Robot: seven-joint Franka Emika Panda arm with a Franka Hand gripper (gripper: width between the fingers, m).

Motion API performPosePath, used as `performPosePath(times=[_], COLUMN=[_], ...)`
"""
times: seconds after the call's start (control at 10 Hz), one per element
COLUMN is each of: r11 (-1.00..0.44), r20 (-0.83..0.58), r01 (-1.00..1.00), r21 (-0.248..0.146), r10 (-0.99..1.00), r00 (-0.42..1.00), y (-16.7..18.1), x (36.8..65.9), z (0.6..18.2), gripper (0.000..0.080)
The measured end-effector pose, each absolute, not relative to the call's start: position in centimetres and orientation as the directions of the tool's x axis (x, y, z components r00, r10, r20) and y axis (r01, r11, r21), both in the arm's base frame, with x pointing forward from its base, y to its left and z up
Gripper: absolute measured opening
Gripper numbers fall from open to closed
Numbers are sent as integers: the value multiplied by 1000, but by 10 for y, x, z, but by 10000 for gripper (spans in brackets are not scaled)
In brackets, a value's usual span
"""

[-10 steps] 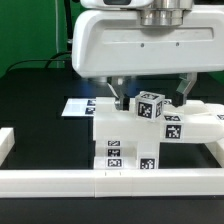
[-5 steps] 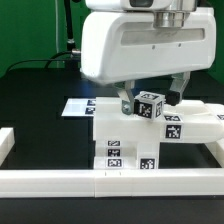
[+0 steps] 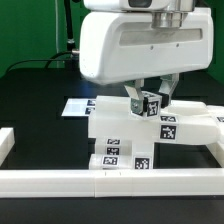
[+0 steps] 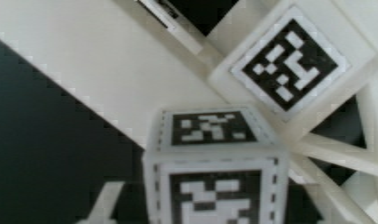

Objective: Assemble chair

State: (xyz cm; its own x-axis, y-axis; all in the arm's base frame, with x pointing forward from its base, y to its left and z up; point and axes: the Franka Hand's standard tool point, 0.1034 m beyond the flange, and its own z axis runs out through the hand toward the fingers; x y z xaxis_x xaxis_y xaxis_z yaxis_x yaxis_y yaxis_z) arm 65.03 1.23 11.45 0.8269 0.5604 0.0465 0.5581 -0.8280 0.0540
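black table top [image 3: 30, 105] bearing: a low white border rail [image 3: 60, 180] along the near edge, turning back at both ends; the marker board [image 3: 74, 106], flat, behind the white chair parts [image 3: 120, 150], which stand against the rail's inner side, tags facing the exterior view.
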Motion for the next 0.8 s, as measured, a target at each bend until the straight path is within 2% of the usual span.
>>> performPosePath(times=[0.3,0.5,0.8], r11=[-904,-981,-988], r20=[56,64,71], r01=[425,190,-156], r21=[44,32,12], r10=[427,192,-155], r00=[903,979,985], y=[11,0,-11], x=[650,650,649], z=[115,115,115], gripper=[284,284,285])
